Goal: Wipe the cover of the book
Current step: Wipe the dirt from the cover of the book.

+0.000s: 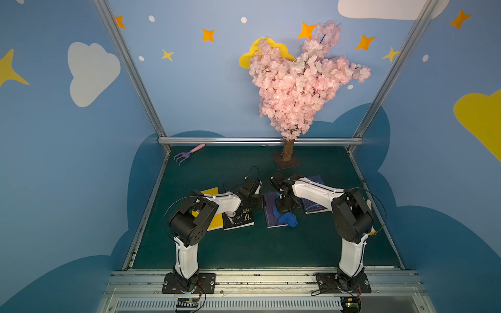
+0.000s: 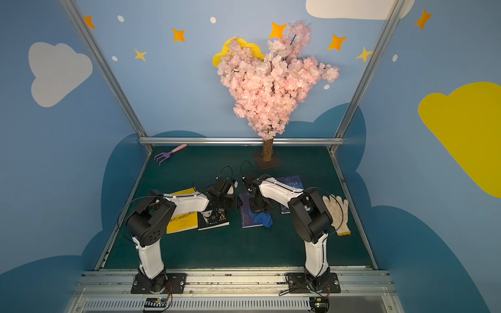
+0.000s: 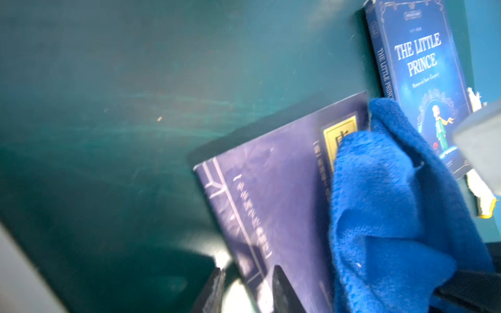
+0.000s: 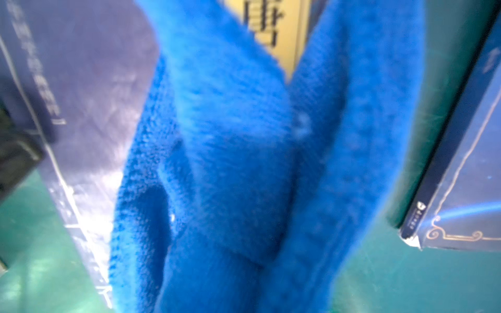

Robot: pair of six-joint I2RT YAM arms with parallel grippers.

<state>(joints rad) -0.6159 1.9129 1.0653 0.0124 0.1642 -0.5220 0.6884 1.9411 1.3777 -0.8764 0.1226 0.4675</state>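
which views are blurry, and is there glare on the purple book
Right wrist view: the blue cloth dominates the frame, soft and out of focus, with a pale sheen on the purple book. Left wrist view: smeared, though The Little Prince title is legible. Both top views: sharp, frame posts splayed by the wide lens.

You have open tabletop point(image 1: 257, 249) in front of the row of books point(image 1: 241, 218). Behind them the tree trunk point(image 1: 288, 150) blocks, and a glove point(image 2: 337, 214) seems to crowd your right side.
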